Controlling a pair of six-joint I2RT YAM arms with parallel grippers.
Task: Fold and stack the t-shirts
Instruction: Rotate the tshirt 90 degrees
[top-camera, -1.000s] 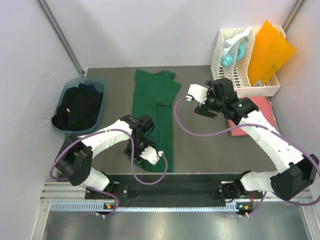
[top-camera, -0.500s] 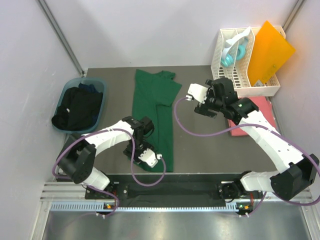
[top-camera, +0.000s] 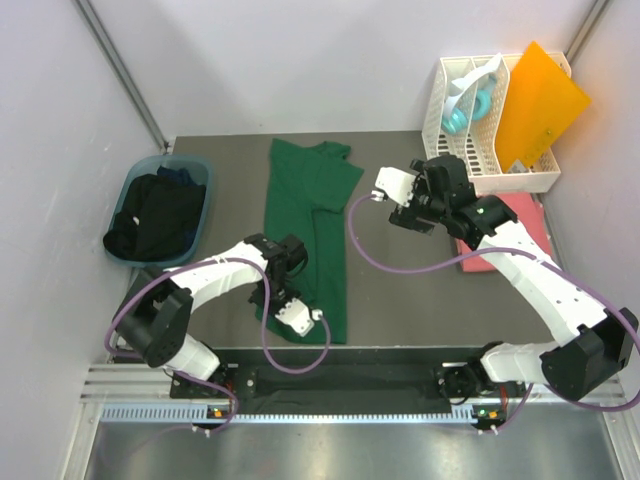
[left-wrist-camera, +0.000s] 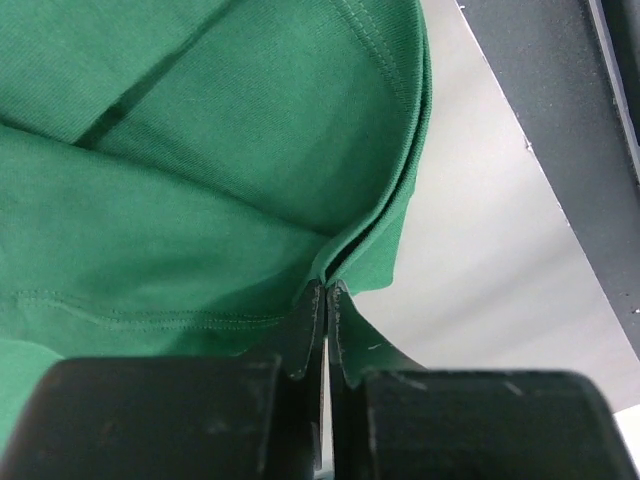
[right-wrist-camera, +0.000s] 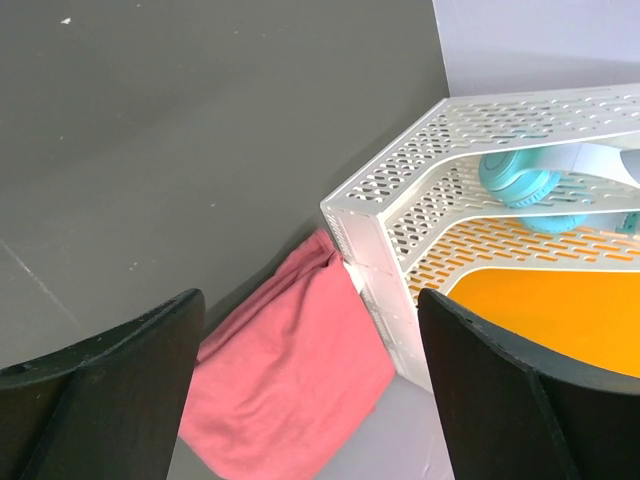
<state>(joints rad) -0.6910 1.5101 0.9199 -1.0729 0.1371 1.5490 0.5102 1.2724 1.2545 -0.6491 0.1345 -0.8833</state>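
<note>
- Green t-shirt (top-camera: 305, 230) lies flat; the left gripper (left-wrist-camera: 326, 300) is clamped tight on its doubled near edge.
- Dark t-shirts (top-camera: 155, 215) are heaped in a blue basin (top-camera: 207, 185), well left of that gripper.
- Pink t-shirt (right-wrist-camera: 290, 380) lies beneath the right gripper (right-wrist-camera: 310, 300), whose jaws gape wide around nothing, against a white rack (right-wrist-camera: 390, 200).
</note>
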